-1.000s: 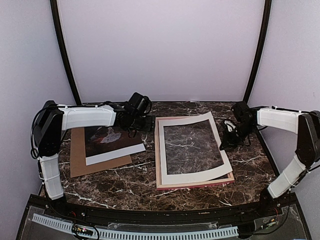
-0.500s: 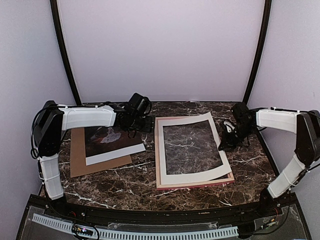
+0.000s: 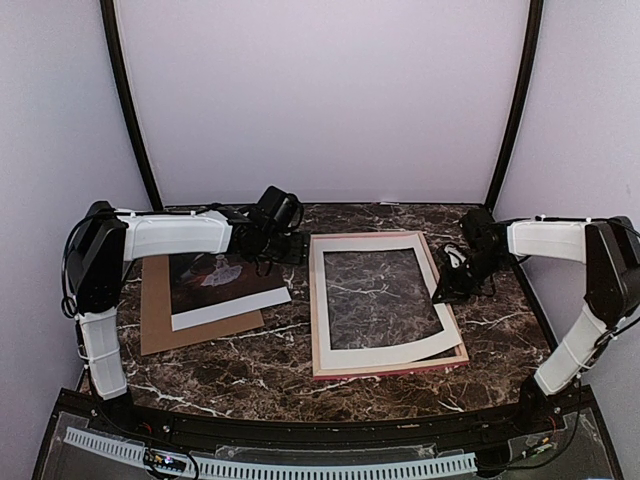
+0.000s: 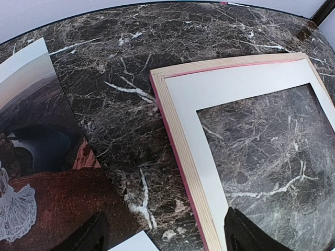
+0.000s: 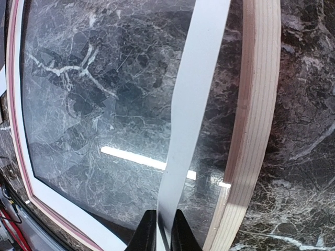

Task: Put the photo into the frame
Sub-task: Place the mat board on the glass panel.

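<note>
The frame [image 3: 318, 335] lies back up on the table's middle, pale wood with a pink edge [image 4: 180, 151]. A white mat with a large window [image 3: 385, 352] rests on it, skewed at the near right. My right gripper [image 3: 447, 290] is opening on the mat's right strip [image 5: 196, 104], its fingertips [image 5: 149, 232] loosely on both sides just inside the frame's wooden rail [image 5: 256, 104]. The photo [image 3: 225, 285] lies picture up at the left, its white-dressed figure [image 4: 15, 209] showing. My left gripper [image 3: 290, 248] hangs open over bare table between photo and frame [image 4: 165, 238].
A brown cardboard board [image 3: 155, 320] lies under the photo at the left. A clear sheet [image 5: 104, 130] with a light reflection sits inside the frame opening. Cables lie by the right gripper [image 3: 458, 250]. The back wall stands close behind the table.
The mat's far edge has dropped from its raised, skewed position and now lies nearly square in the frame's top. My right gripper shifted slightly down and left. The left arm stayed still.
</note>
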Controlling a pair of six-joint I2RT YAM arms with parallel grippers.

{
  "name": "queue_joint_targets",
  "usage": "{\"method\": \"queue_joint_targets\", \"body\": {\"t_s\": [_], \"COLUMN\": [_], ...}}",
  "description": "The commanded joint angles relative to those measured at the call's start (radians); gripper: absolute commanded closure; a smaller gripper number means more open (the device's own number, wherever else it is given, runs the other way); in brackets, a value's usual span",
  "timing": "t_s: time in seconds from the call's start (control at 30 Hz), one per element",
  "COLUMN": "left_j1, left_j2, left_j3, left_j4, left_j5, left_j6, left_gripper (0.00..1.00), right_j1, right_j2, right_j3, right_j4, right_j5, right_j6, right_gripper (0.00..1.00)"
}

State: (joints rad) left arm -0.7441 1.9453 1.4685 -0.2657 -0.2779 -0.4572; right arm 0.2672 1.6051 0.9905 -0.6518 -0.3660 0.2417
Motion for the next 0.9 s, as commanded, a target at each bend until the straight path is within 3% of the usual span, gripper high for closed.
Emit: {"method": "queue_joint_targets", "body": {"t_s": [0.0,0.37,0.7,0.87], "left_j1": [0.003,0.002,0.015,0.053], "left_j2": [-0.049,-0.064,-0.096,-0.150], "left_j3": [-0.018,-0.015,-0.031,-0.074], "left_j4": [-0.029,-0.050,-0.109,-0.141], "left_j5": [-0.014,-0.026,-0.044,-0.023], "left_j6": [0.010,0.021,0.032,0.044], "left_gripper": [0.21,0.21,0.19,0.17], "right_j1": [0.010,0.012,0.012,0.011], "right_j2": [0.000,-0.005,-0.030,0.001], "right_j3": [-0.007,0.006,0.041,0.065], "right_j4": [0.017,-0.015,-0.051,-0.021], "right_j5": [0.004,0.085,0.235,0.293], "right_j6": [-0.002,0.001,0.021,0.024], "right_gripper": [0.83,0.55,0.46,0.45]}}
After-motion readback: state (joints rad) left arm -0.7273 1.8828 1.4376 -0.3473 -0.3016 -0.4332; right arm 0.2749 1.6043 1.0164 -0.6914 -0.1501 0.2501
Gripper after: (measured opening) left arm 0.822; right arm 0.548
